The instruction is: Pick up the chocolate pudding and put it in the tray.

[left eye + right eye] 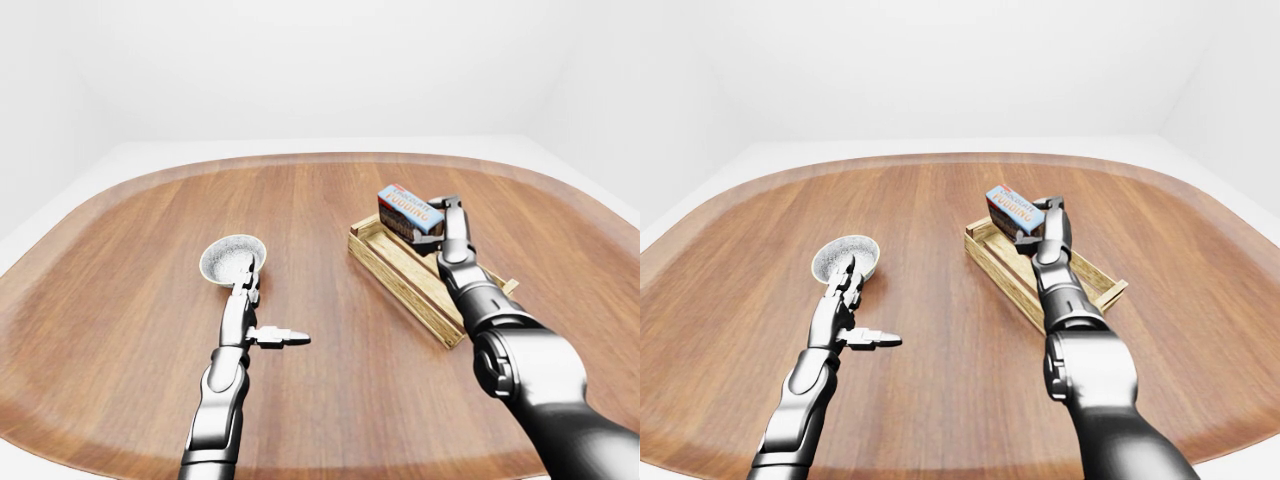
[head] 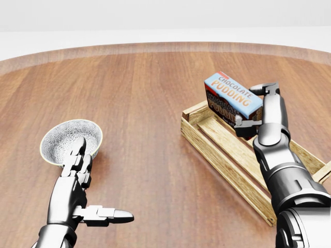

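The chocolate pudding [image 2: 230, 96] is a blue and brown box with "CHOCOLATE PUDDING" on its top. My right hand [image 2: 252, 106] is shut on its right end and holds it tilted over the upper-left end of the wooden tray [image 2: 214, 153]. Whether the box touches the tray's floor I cannot tell. The tray is a slatted crate lying diagonally on the right of the table. My left hand [image 2: 99, 182] is open and empty on the lower left, fingers straight and thumb pointing right.
A white patterned bowl [image 2: 58, 135] stands just above my left hand's fingertips. Everything sits on a large rounded wooden table [image 1: 320, 200] with white floor and walls around it.
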Controlling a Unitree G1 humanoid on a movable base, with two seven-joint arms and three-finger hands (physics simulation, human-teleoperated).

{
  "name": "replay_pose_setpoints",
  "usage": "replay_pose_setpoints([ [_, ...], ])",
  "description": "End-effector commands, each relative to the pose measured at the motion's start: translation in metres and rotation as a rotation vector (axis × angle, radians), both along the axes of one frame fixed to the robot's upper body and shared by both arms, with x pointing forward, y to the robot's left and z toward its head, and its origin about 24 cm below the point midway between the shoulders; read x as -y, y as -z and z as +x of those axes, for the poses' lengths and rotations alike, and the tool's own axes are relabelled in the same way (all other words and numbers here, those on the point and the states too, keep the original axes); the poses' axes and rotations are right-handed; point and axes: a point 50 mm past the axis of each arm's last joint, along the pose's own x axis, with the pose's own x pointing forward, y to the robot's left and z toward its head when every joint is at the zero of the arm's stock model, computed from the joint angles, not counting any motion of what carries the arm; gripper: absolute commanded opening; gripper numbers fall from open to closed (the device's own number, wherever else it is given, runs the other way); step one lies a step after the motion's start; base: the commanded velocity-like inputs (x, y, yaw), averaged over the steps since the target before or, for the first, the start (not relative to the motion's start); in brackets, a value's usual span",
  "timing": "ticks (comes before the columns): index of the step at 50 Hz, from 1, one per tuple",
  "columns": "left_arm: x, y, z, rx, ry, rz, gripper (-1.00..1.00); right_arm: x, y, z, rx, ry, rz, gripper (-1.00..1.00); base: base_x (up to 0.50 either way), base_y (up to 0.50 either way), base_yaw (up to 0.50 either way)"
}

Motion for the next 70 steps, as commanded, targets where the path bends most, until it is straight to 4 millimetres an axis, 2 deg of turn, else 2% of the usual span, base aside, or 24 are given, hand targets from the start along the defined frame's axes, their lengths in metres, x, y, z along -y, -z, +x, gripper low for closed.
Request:
replay_pose_setpoints([
  [1, 0.0, 0.001, 0.001, -0.006, 0.0, -0.009, 1.0, 0.016, 0.011, -0.009, -0.019, 0.071, -0.007, -1.0, 0.0, 0.0, 0.0],
  [8, -0.001, 0.001, 0.001, -0.006, -0.004, -0.011, 1.0, 0.019, 0.023, -0.015, -0.05, 0.088, -0.01, -1.0, 0.0, 0.0, 0.0],
  [16, -0.001, 0.0, 0.001, -0.007, -0.007, -0.013, 1.0, 0.024, 0.027, -0.018, -0.061, 0.101, -0.006, -1.0, 0.0, 0.0, 0.0],
  [18, -0.001, 0.0, 0.002, -0.007, -0.007, -0.013, 1.0, 0.025, 0.037, -0.024, -0.086, 0.112, -0.007, -1.0, 0.0, 0.0, 0.0],
  [22, -0.001, 0.0, 0.002, -0.007, -0.007, -0.013, 1.0, 0.026, 0.03, -0.021, -0.069, 0.109, -0.003, -1.0, 0.0, 0.0, 0.0],
  [33, -0.001, 0.001, 0.002, -0.006, -0.005, -0.012, 1.0, 0.029, 0.043, -0.028, -0.101, 0.126, 0.004, -1.0, 0.0, 0.0, 0.0],
  [34, -0.001, 0.0, 0.002, -0.006, -0.004, -0.012, 1.0, 0.029, 0.048, -0.031, -0.115, 0.132, 0.004, -1.0, 0.0, 0.0, 0.0],
  [40, -0.001, 0.001, 0.001, -0.005, -0.004, -0.012, 1.0, 0.031, 0.048, -0.031, -0.114, 0.135, 0.005, -1.0, 0.0, 0.0, 0.0],
  [49, 0.0, 0.001, 0.0, -0.005, -0.002, -0.011, 1.0, 0.033, 0.059, -0.039, -0.145, 0.145, -0.001, -1.0, 0.0, 0.0, 0.0],
  [70, 0.0, 0.001, 0.001, -0.005, -0.002, -0.011, 1.0, 0.035, 0.069, -0.046, -0.173, 0.157, -0.004, -1.0, 0.0, 0.0, 0.0],
])
